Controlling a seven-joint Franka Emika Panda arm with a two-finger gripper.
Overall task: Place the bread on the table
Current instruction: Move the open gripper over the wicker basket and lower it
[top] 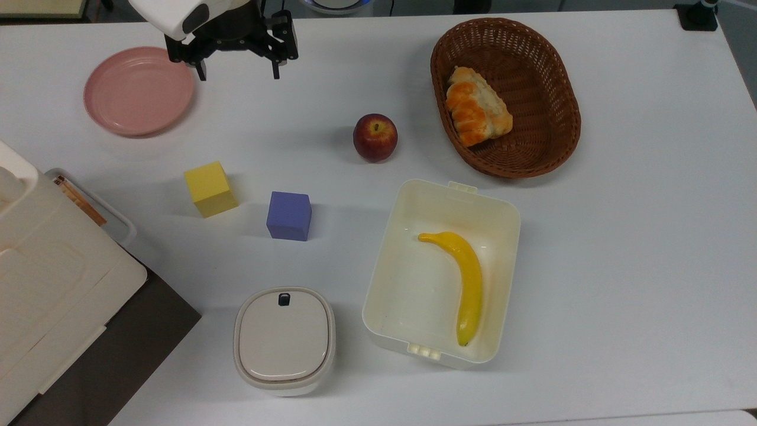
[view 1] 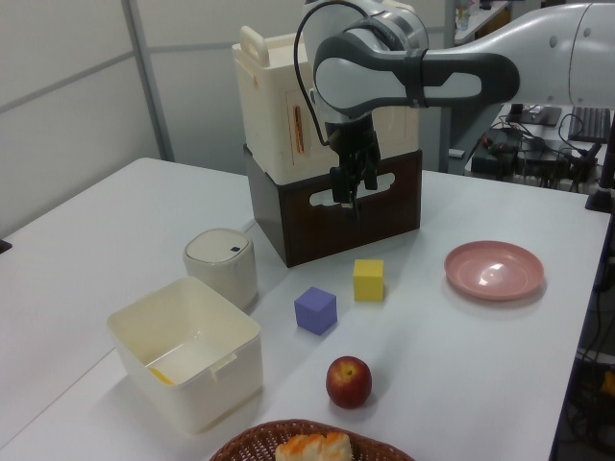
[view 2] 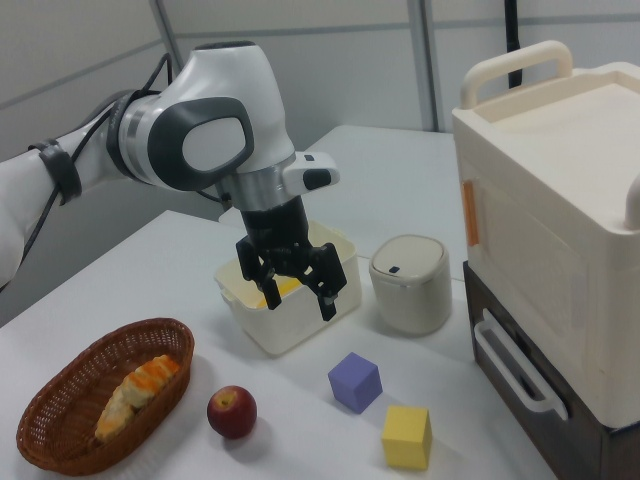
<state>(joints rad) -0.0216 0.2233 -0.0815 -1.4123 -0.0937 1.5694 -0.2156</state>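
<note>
The bread point(top: 467, 109) lies in a brown wicker basket point(top: 550, 71) at the top view's upper right; it has an orange-brown ridged crust and a paler side. It also shows in the basket in the left view point(view 1: 312, 448) and the right view point(view 2: 132, 394). My gripper point(top: 238, 71) hangs open and empty above the white table point(top: 639, 236), far to the top view's left of the basket, beside the pink plate point(top: 139, 90). The right view has the gripper point(view 2: 297, 303) pointing down with fingers spread, and it hangs in front of the brown crate in the left view point(view 1: 351, 192).
A red apple point(top: 375, 137) sits between gripper and basket. A yellow cube point(top: 210, 189) and a purple cube point(top: 288, 215) stand mid-table. An open white box point(top: 502, 219) holds a banana point(top: 464, 278). A lidded white container point(top: 284, 340) and a cream case on a brown crate point(top: 53, 284) stand at the top view's lower left.
</note>
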